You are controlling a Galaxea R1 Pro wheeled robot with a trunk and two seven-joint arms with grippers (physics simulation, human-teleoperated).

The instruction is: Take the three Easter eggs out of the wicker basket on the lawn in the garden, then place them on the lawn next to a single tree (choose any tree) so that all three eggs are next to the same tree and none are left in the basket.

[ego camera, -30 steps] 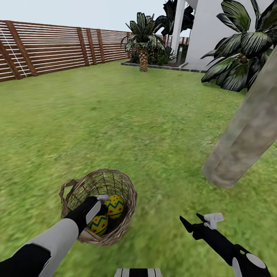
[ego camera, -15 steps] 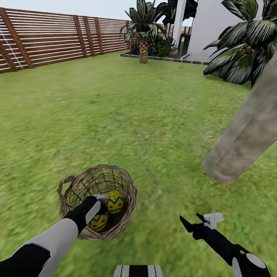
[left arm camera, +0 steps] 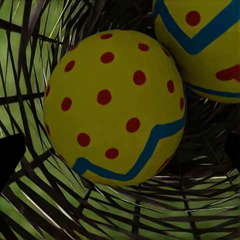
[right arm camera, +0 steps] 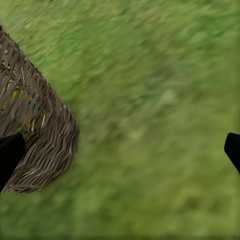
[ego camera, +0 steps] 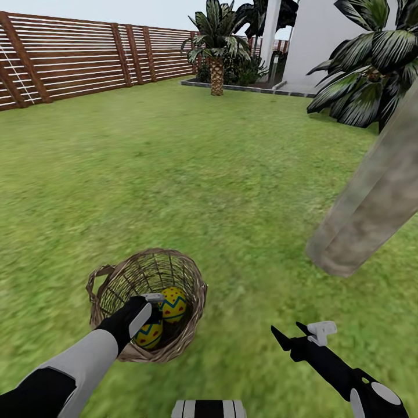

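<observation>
While two Easter eggs can be made out in the wicker basket, and a third cannot be found in these pictures, the task looks barely begun: no egg lies on the lawn by the tree. The left pincer is lowered inside the basket with its fingers spread wide and nothing between them yet; the nearer egg sits straight ahead of it, the other egg touching that one just beyond. The right pincer hangs released and empty over the grass, beside the basket, the trunk ahead of it. Every egg seen has yet to be lifted and carried to the tree.
</observation>
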